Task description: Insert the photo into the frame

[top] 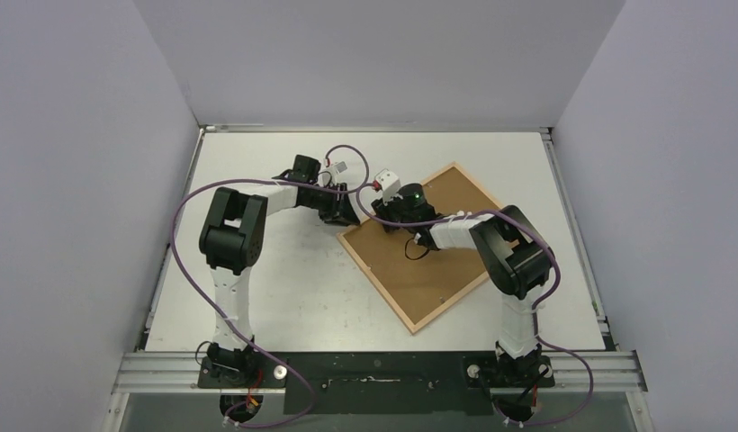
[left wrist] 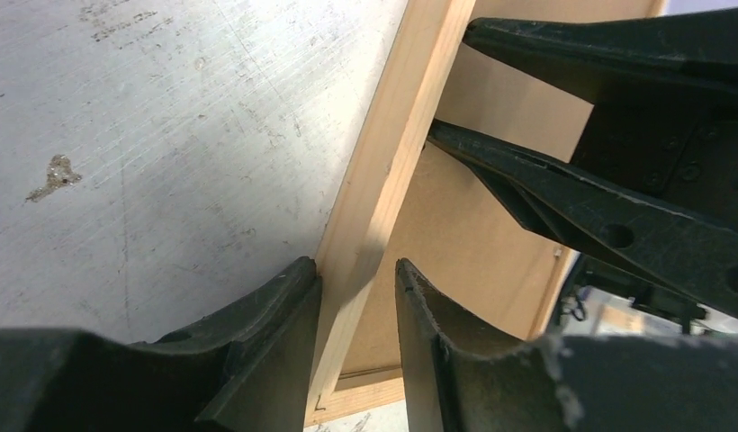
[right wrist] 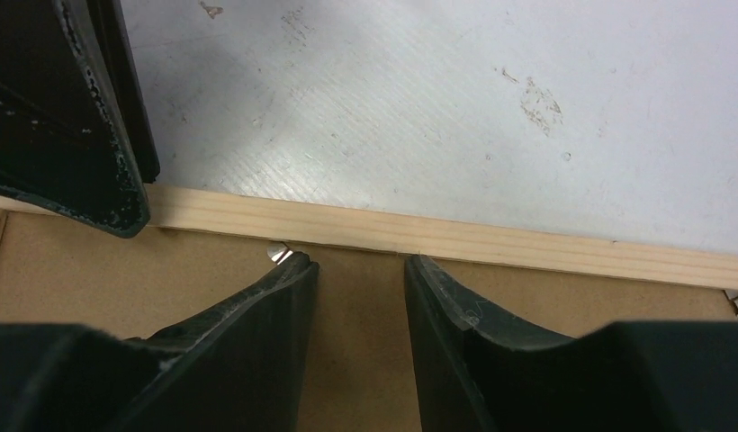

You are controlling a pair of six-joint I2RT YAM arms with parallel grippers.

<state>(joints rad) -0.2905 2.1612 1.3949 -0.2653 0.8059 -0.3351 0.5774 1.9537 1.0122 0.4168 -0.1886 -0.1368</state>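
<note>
The light-wood frame lies face down on the table, turned diagonally, with the brown backing board inside it. The photo is out of view. My left gripper is open at the frame's upper-left corner. In the left wrist view it straddles the rail, its left finger touching the rail's outer edge. My right gripper is open just beside it. In the right wrist view it hovers over the backing board by the rail, its left fingertip at a small metal tab.
The white table is walled by grey panels on three sides. The two grippers are close together: the right one's fingers cross the left wrist view, and a left finger shows in the right wrist view.
</note>
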